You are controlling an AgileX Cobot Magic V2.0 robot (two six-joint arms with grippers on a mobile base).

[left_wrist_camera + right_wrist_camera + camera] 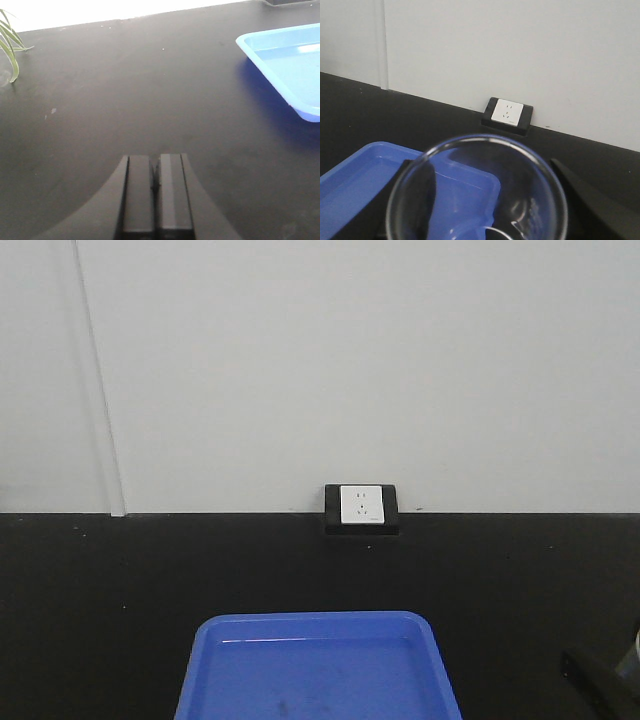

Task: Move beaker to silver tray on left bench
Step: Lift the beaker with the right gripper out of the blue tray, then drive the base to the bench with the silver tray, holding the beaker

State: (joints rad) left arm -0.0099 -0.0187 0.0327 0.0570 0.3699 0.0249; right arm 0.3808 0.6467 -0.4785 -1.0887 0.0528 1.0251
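**A:** Right jaws?

**B:** Right gripper (497, 207): one dark finger on each side of the beaker (479, 140), closed against the glass. It has the beaker. The glass is clear and its mouth faces the wrist camera.

**A:** Where is the beaker?

**B:** At the right side of the blue tray (315, 617), by the tray's corner and over the black bench (125, 90). I cannot tell whether its base is off the worktop.

**A:** Left jaws?

**B:** Left gripper (155, 195): fingers pressed together with only a hairline seam, and nothing between them. It hangs low over bare bench.

**A:** Around it?

**B:** The blue tray is off to its right, well apart. Thin green leaves (10, 50) poke in at the far left edge.

**A:** Further back?

**B:** A white socket (362, 505) in a black box sits where the bench meets the pale wall (350, 360), behind the tray. From the front view, only a dark piece of the right arm shows, low in the right corner.
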